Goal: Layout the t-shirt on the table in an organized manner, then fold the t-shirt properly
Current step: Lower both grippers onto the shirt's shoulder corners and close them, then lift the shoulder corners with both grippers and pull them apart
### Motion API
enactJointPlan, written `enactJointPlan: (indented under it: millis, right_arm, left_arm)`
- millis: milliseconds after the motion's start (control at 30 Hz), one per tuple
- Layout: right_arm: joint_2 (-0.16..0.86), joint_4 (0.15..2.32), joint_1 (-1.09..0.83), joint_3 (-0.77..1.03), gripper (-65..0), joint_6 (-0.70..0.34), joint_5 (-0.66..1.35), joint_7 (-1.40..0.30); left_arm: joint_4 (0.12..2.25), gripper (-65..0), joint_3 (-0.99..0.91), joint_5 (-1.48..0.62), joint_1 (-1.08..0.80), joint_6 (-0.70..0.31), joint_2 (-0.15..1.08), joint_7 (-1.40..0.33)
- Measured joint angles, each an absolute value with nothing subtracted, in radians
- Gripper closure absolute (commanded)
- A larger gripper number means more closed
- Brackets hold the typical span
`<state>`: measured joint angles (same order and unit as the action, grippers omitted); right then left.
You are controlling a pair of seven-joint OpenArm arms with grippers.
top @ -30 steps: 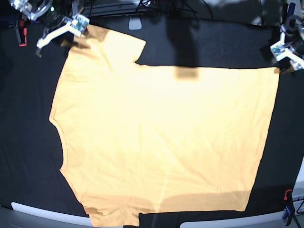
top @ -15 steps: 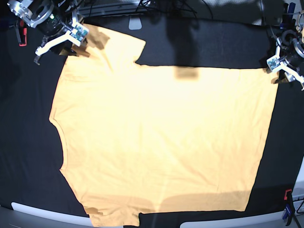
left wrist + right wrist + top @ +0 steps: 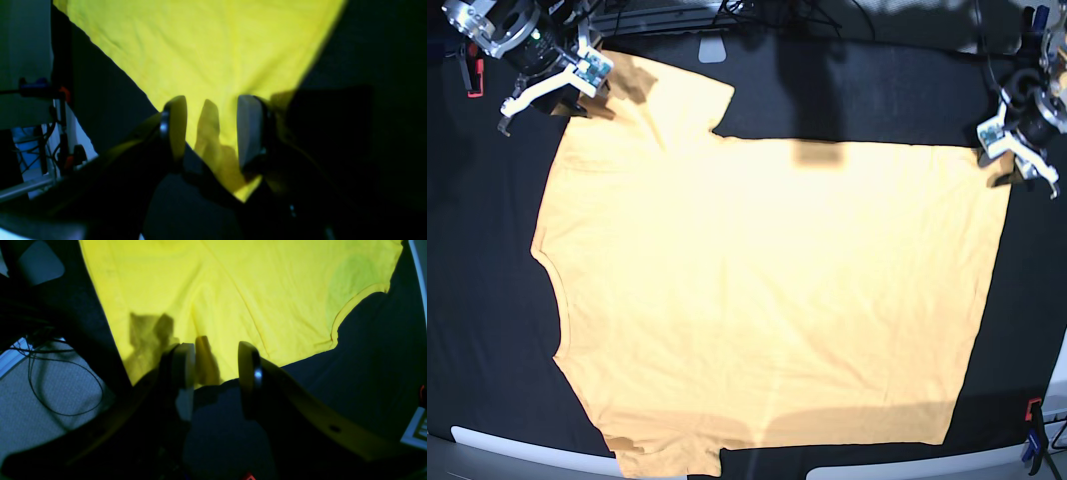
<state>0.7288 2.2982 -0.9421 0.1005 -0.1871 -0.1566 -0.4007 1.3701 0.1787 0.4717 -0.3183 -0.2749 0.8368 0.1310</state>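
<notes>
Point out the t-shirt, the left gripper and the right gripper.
t-shirt (image 3: 767,290), base view, middle of the body.
left gripper (image 3: 210,128), left wrist view, between its open fingertips.
right gripper (image 3: 216,368), right wrist view, between its open fingertips.

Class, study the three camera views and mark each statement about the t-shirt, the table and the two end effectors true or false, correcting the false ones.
1. The t-shirt lies spread flat on the table. True.
2. The left end effector is clamped shut on the shirt. False: its jaws stand apart over a shirt corner, gripping nothing.
3. The right end effector is open above a sleeve's edge. True.
4. The shirt is folded in half. False: it is a single open layer with both sleeves out.
5. A black script print shows on top. False: the visible side is plain.
</notes>
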Motion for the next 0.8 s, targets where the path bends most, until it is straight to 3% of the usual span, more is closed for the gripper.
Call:
enactJointPlan:
  millis: [433, 633, 800]
  right_arm:
    - [0.729, 2.299, -0.942, 0.101, -21.2, -0.187, -0.157, -0.402]
    - [0.729, 2.299, -0.942, 0.101, -21.2, -0.188, -0.157, -0.402]
    - [0.724, 2.298, -0.942, 0.101, -21.2, -0.187, -0.157, -0.402]
  left_arm:
    - [1.298, -22.2, 0.182, 0.447, -0.250, -0.274, 0.841, 0.150]
    - [1.449, -21.5, 0.181, 0.452, -0.358, -0.279, 0.949, -0.021]
    - [1.565, -21.5, 0.183, 0.453, -0.457, -0.285, 0.969, -0.016]
